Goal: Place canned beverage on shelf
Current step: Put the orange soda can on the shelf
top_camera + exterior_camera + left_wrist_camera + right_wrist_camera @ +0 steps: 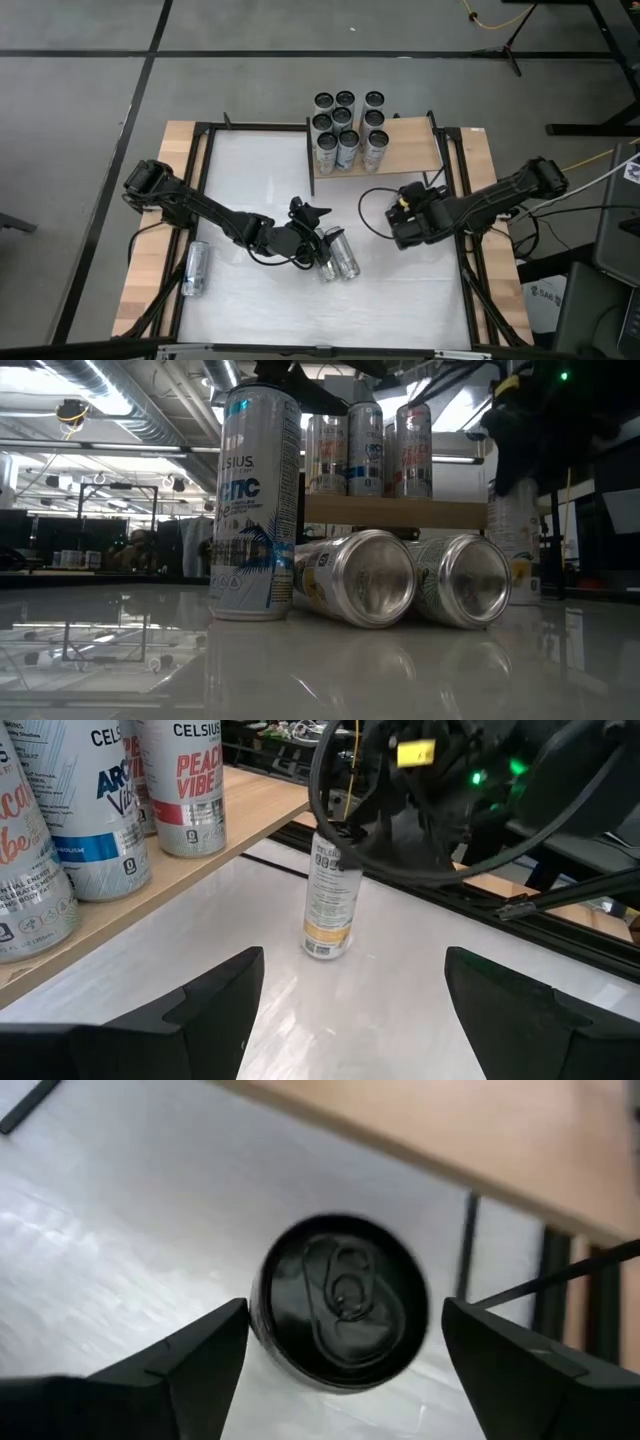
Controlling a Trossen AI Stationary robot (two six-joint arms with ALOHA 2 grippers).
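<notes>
The shelf (400, 150), a pale wood board on black posts, stands at the table's far side and bears several upright cans (347, 125). One yellow-banded can (330, 905) stands upright on the white table in front of the shelf's right end. My right gripper (345, 1315) hangs open just over it, a finger on either side of its black top (340, 1300), with a gap to each. My left gripper (350, 970) is open and empty at mid-table, pointing toward that can. A blue-printed can (255, 500) stands upright below the left arm.
Two cans (336, 256) lie on their sides side by side near the table's middle, beside the left gripper (312, 213). Another can (195, 268) lies at the table's left edge. Black frame rails run along the table's sides. Bare tabletop lies toward the near edge.
</notes>
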